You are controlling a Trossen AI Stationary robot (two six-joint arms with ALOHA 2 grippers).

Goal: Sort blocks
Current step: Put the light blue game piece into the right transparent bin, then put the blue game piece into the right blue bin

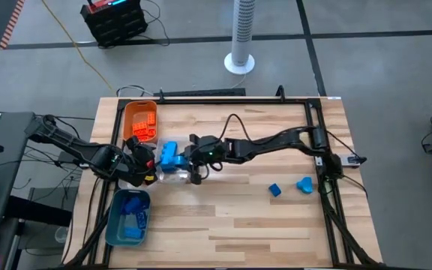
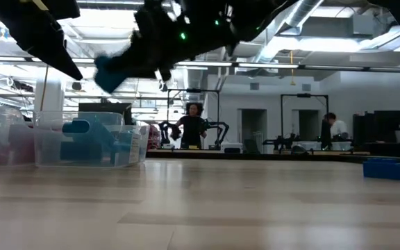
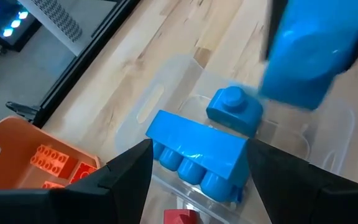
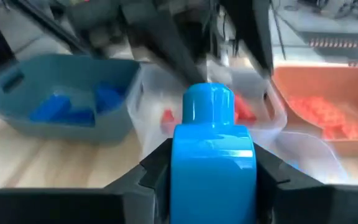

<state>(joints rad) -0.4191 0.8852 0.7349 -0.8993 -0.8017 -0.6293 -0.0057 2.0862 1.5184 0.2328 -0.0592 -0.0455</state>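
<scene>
My left gripper (image 1: 150,161) is part open and empty over a blue studded block (image 3: 197,152) in a clear tray (image 1: 163,174). My right gripper (image 1: 182,157) reaches in from the table's right and is shut on a second blue block (image 4: 213,149), which hangs above the same tray (image 2: 89,142). A small blue block with one stud (image 3: 235,109) lies in the same clear tray, beside the blue studded block. Two more blue blocks (image 1: 274,190) (image 1: 304,184) rest on the table at the right. The orange tray (image 1: 141,121) holds orange blocks and the teal tray (image 1: 130,217) holds blue ones. My left gripper holds nothing between its two fingers, which slant downward. The long blue block lies below the gap, its round studs showing on the lower side, in the clear tray. My right gripper pinches its blue block by two opposite side faces (image 4: 179,162) between its two fingers. The fingers come nearly level from the table's right. The block stands upright with its single stud (image 4: 208,102) on top, clear of the trays.
The four trays stand close together at the table's left: orange at the far side, two clear ones in the middle, teal (image 4: 61,93) at the near side. Both arms crowd the space over the clear trays. Bare wood lies between the trays and the two loose blue blocks.
</scene>
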